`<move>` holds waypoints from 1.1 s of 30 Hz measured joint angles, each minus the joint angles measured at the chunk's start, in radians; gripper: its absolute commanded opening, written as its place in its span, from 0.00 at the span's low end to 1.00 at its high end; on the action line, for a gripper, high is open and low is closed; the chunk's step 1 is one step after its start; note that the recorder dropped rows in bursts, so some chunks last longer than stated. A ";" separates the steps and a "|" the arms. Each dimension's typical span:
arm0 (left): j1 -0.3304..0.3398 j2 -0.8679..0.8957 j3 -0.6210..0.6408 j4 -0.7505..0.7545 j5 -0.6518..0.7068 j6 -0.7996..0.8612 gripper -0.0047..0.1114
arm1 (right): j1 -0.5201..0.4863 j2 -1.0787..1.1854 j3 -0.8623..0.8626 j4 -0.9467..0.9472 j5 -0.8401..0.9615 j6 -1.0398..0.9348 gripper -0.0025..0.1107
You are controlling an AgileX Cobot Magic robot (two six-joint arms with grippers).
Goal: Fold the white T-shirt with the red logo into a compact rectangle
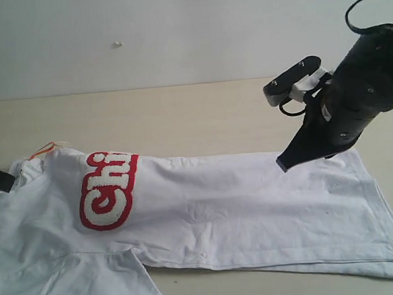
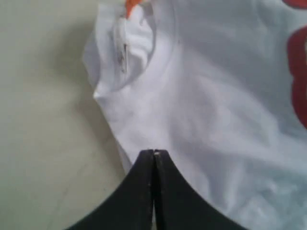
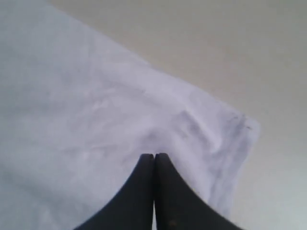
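Observation:
The white T-shirt [image 1: 241, 202] lies flat along the table, folded lengthwise, with its collar [image 2: 144, 43] and orange neck tag [image 1: 45, 148] at the left. Only part of the red logo [image 1: 108, 191] shows, reading "Chi"; the rest is tucked under the fold. My left gripper [image 1: 10, 183] sits at the collar end, shut, its tips [image 2: 154, 152] over the shoulder edge with no cloth visibly pinched. My right gripper [image 1: 282, 162] hovers over the far hem corner [image 3: 240, 129], shut and empty [image 3: 154, 155].
The tan table [image 1: 181, 115] runs back to a pale wall. A sleeve [image 1: 78, 284] spreads toward the front left. The doubled hem [image 1: 386, 259] ends near the front right. Bare tabletop lies behind the shirt.

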 measured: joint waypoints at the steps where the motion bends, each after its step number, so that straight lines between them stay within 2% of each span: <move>1: 0.000 -0.015 0.002 -0.015 0.041 0.000 0.04 | 0.000 -0.004 0.000 0.067 0.005 -0.062 0.02; 2: 0.000 -0.041 0.002 -0.065 0.121 0.009 0.04 | 0.000 -0.006 0.000 0.176 0.019 -0.166 0.02; 7: 0.000 -0.066 0.003 -0.247 0.338 0.120 0.04 | 0.000 -0.009 0.012 0.480 0.055 -0.470 0.02; 9: 0.000 -0.067 0.012 -0.275 0.443 0.153 0.04 | 0.000 -0.009 0.029 0.636 0.084 -0.624 0.02; 11: 0.000 -0.067 0.034 -0.260 0.481 0.151 0.11 | 0.000 -0.009 0.037 0.745 0.102 -0.718 0.02; 12: 0.000 -0.067 0.046 -0.255 0.483 0.151 0.23 | 0.000 -0.009 0.037 0.765 0.112 -0.736 0.02; 14: 0.000 -0.068 0.095 -0.234 0.479 0.149 0.35 | 0.000 -0.009 0.037 0.797 0.116 -0.763 0.02; 17: 0.000 -0.068 0.140 -0.207 0.439 0.104 0.45 | 0.000 -0.009 0.039 0.808 0.116 -0.773 0.02; 24: 0.000 -0.070 0.220 -0.163 0.345 0.019 0.46 | 0.000 -0.004 0.039 0.812 0.114 -0.786 0.02; 33: 0.000 -0.070 0.258 -0.157 0.237 0.002 0.46 | 0.000 0.111 0.039 0.812 0.076 -0.787 0.02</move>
